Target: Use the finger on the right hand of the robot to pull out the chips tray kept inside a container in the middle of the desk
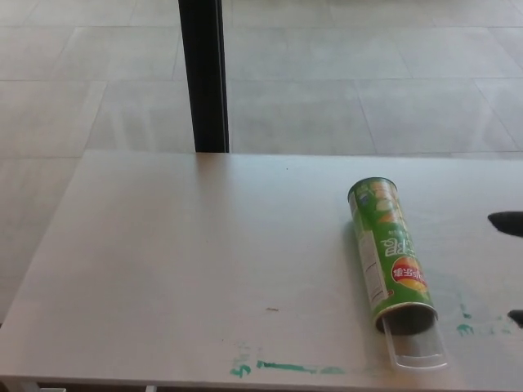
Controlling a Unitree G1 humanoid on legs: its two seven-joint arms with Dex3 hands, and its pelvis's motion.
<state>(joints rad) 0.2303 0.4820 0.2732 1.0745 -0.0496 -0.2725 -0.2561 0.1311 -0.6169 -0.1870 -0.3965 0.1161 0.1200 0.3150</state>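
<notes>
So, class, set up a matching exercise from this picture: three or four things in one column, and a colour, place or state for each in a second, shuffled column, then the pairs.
Things:
1. chip can
2. clear tray
3. post
4. marker smears

Descriptions:
A. black, upright behind the desk
B. green, lying on its side
C. sticking partly out of the can's open end
D. green, along the desk's near edge

Pairs: 1-B, 2-C, 3-A, 4-D

- Lighting: bright, even daylight; pale floor (368, 98) washed out with soft glare.
- Shadows: faint, soft shadow along the left side of the can (388, 253) on the desk (180, 261).
- Quality: slightly soft overall, mild grain; no marked edge distortion.
</notes>
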